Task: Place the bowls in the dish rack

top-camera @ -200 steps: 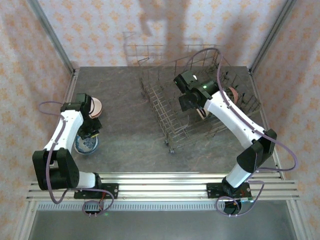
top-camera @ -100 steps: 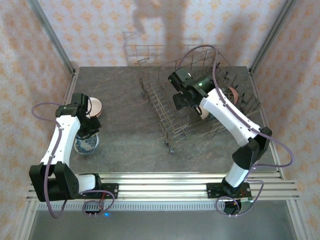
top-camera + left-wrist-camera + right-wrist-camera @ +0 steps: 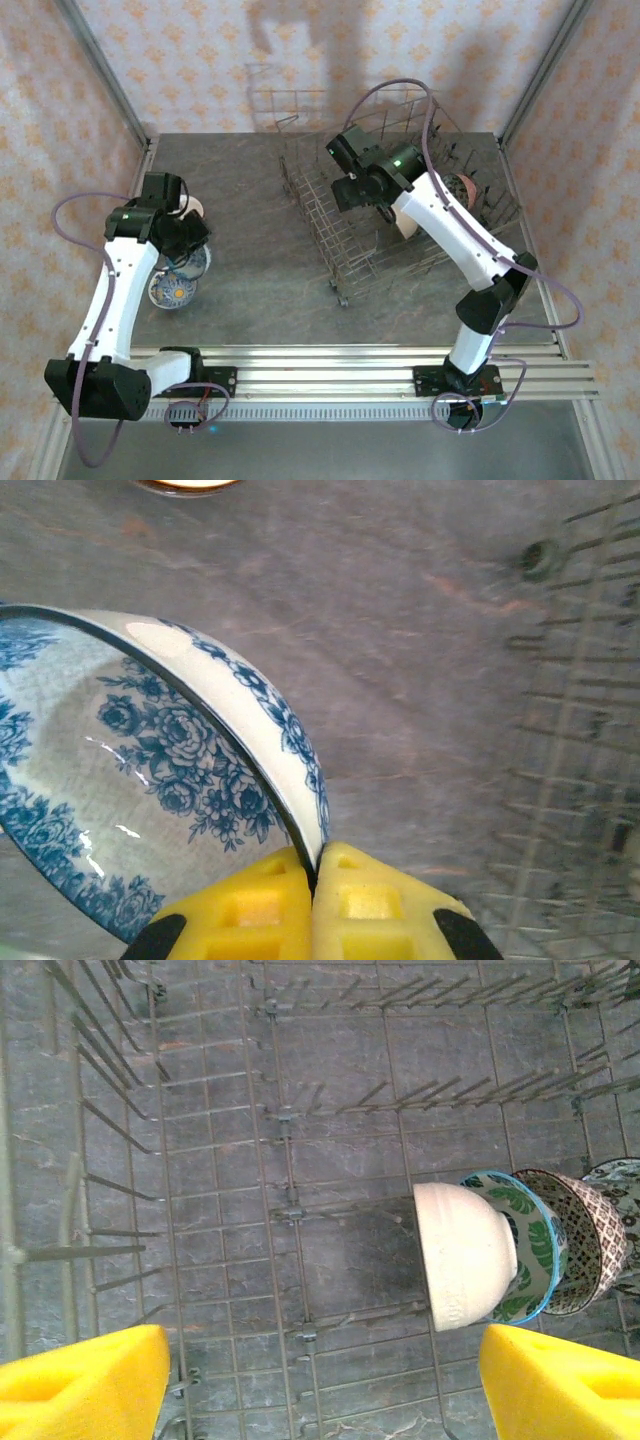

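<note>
The left claw (image 3: 312, 865) is clamped shut on the rim of a blue-white bowl (image 3: 180, 770), held tilted over the tabletop (image 3: 420, 630), left of the dish rack (image 3: 318, 215). The right claw (image 3: 322, 1380) hangs wide open over the rack's floor, gripping nothing. Inside, a white bowl (image 3: 465, 1255), a green-leaf bowl (image 3: 530, 1250) and a brown-patterned bowl (image 3: 585, 1240) stand on edge in a row.

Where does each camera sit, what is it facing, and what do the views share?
Top external: above and behind, looking down at table, both arms, dish rack.
Left wrist: past the left gripper, shut on the blue-white bowl's rim.
Right wrist: down into the rack, past the open right gripper, at a white bowl.
All share the rack.
</note>
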